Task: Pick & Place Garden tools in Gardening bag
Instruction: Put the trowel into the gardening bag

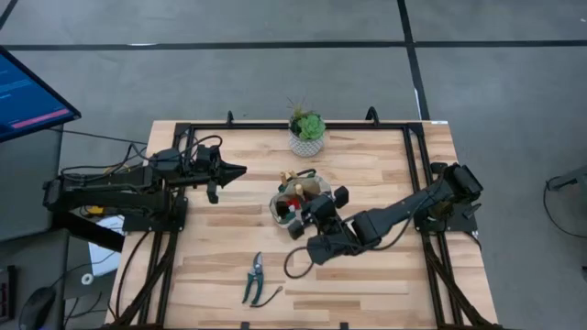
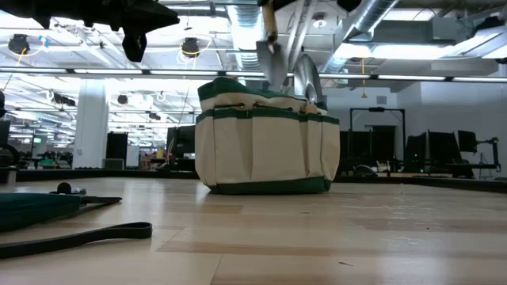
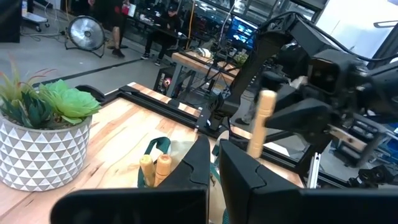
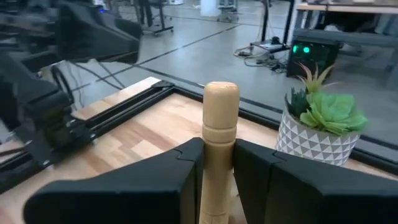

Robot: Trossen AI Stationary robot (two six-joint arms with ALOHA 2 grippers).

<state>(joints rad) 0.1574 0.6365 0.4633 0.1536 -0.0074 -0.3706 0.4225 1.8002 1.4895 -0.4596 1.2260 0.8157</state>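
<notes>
— Above the gardening bag [image 1: 295,203] at mid-table, what did my right gripper [image 4: 217,163] hold?
— Its fingers clamped a wooden-handled tool [image 4: 219,134], long axis upright, blade down into the bag; only the low view showed that blade [image 2: 273,63].
— And my left gripper [image 1: 240,170]?
— Closed, empty, well left. The shears [image 1: 254,277] lay near the front edge.

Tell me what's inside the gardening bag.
Inside the beige fabric gardening bag: two light wooden handles and a red item. The right hand grips another wooden-handled tool above it. Deeper contents are hidden.
</notes>
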